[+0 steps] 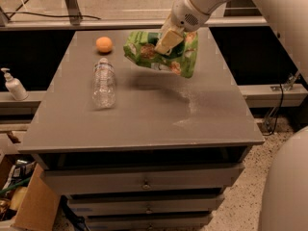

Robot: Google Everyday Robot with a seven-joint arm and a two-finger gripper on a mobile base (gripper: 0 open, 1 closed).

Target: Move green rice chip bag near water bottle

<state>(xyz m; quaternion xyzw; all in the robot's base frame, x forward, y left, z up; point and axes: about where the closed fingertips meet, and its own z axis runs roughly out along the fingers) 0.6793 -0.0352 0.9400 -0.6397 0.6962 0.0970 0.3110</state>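
Observation:
The green rice chip bag (180, 57) is crinkled light-green foil and hangs in the air above the back middle of the grey table (144, 109). My gripper (166, 41) reaches down from the upper right and is shut on the bag's top. The water bottle (104, 83) is clear and ribbed and lies on its side on the left part of the table, cap pointing away. The bag is to the right of the bottle and a little farther back, about a bottle's width away.
An orange (104, 44) sits behind the bottle near the table's back left. A white pump dispenser (13, 84) stands on a ledge left of the table. Drawers (144, 183) are below the tabletop. A cardboard box (29, 211) is at the lower left.

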